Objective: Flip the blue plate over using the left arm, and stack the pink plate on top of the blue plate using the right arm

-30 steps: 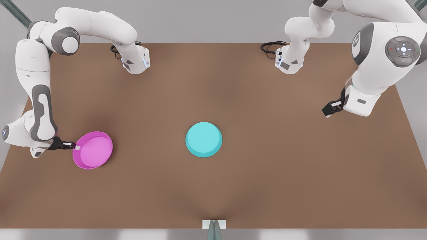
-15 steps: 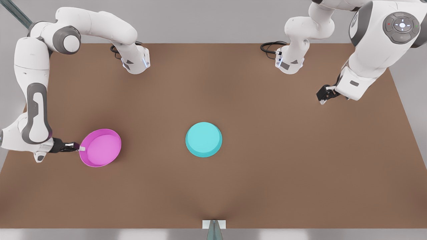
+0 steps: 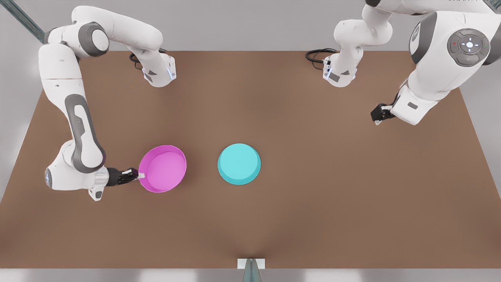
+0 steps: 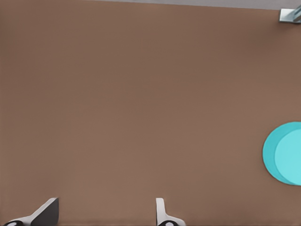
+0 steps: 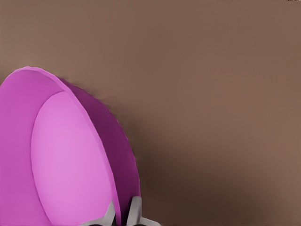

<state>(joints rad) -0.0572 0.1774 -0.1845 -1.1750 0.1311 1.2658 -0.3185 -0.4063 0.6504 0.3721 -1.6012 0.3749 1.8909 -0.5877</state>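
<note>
Brown tabletop (image 3: 313, 203) carries the blue plate (image 3: 239, 163) at its middle, lying base up with nothing on it, and the pink plate (image 3: 163, 168) is just beside it toward the front view's left, open side up, empty and apart from it. Reaching in from that side with its forearm bent down and wrist level, the right gripper (image 3: 137, 175) has its fingers clamped on the pink plate's rim (image 5: 123, 207). At the front view's far right the left gripper (image 3: 378, 116) waits well away from both plates, its fingers (image 4: 161, 212) spread apart over bare table and holding nothing.
</note>
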